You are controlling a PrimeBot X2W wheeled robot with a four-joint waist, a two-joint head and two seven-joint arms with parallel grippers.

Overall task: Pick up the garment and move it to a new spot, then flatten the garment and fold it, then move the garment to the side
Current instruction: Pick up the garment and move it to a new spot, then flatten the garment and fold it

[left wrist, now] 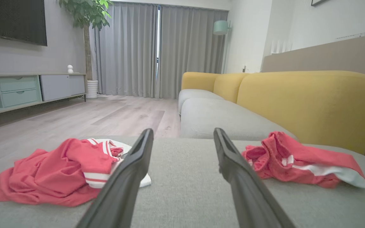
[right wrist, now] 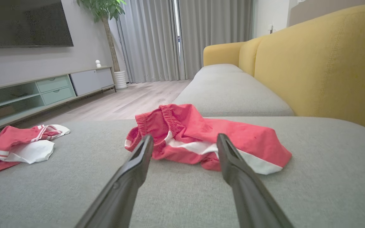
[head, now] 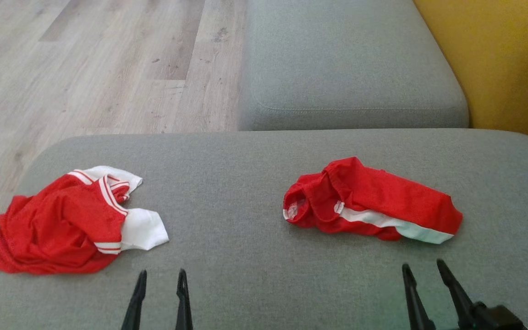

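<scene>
Red shorts [head: 374, 201] with a white side stripe lie crumpled on the right part of the grey sofa cushion [head: 245, 183]. The elastic waistband is bunched at their left end and the stripe runs along the near edge. A red jersey [head: 62, 224] with white sleeves and striped trim sits in a loose heap at the cushion's left end, well apart from the shorts.

The left gripper [head: 162, 273] is above the cushion's near edge, between the two garments and closer to the jersey. Its fingers are parted with nothing between them. The right gripper [head: 421, 264] is just short of the shorts, not touching them, and its fingers are likewise spread and empty. In the right wrist view the shorts lie straight ahead of those fingertips.

Beyond the cushion are a second grey cushion [head: 351, 68], a yellow backrest [head: 507, 59] on the right, and a pale wood floor [head: 85, 68] on the left.
</scene>
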